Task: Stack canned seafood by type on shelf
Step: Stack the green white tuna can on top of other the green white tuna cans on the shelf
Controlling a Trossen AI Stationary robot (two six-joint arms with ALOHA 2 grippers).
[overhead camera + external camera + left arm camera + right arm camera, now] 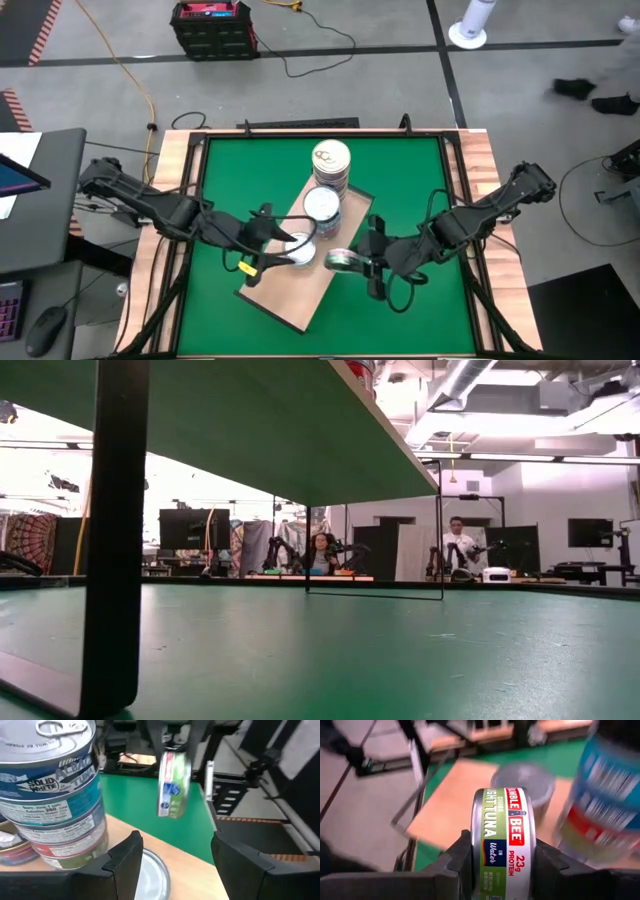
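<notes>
Two tin stacks [326,190] on shelf [290,290]; right fingers [502,865] grip tin [502,840].

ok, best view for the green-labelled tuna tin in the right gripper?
Right wrist view: green-labelled tuna tin fills the frame on edge, label readable. Left wrist view shows it blurred, high view tiny, low view nothing.

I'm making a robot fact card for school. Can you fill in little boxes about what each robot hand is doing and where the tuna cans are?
left gripper: open, above a single tin lying on the shelf
right gripper: shut on a light tuna tin, held on edge
blue tuna stack: middle of shelf
gold stack: far end of shelf
table: green
</notes>
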